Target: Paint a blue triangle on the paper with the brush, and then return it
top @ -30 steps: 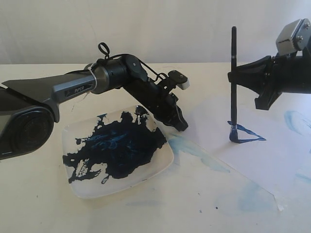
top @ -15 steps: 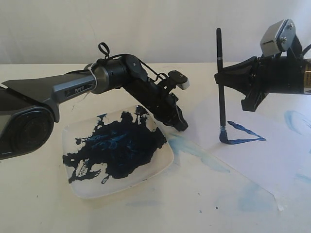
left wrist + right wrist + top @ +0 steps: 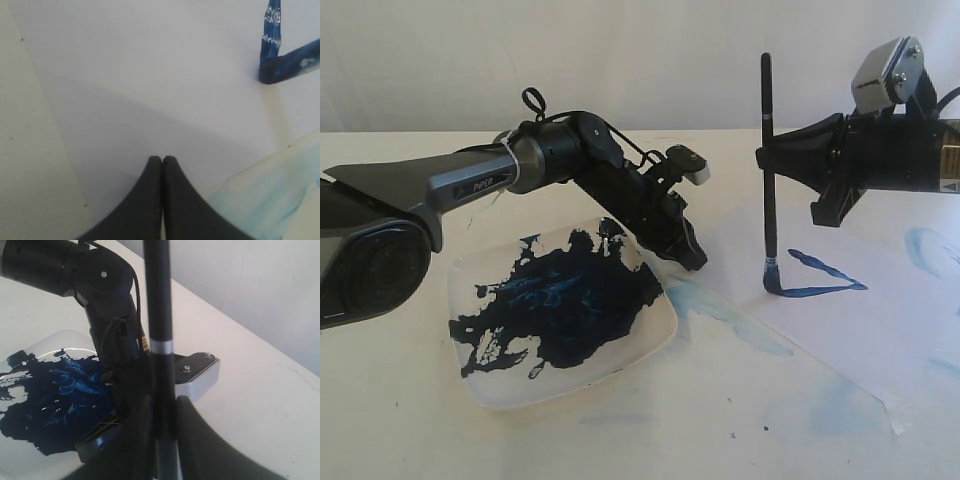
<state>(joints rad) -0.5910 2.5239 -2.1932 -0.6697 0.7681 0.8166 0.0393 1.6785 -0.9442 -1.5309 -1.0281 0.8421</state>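
Observation:
The brush stands upright, and my right gripper is shut on its black handle. Its bristle tip meets the paper at the left corner of the blue triangle. The right wrist view shows the brush clamped between that gripper. My left gripper is shut with nothing in it, low over the paper's left part beside the plate. Its tips are over the paper, and a triangle corner shows beyond them.
A square white plate smeared with dark blue paint sits at the left centre, with the left arm reaching over its far edge. Pale blue smears mark the table and the paper's right side.
My right gripper has carried the brush to the left, dragging the tip along the paper and lengthening the triangle's lower stroke. The left arm has stayed still.

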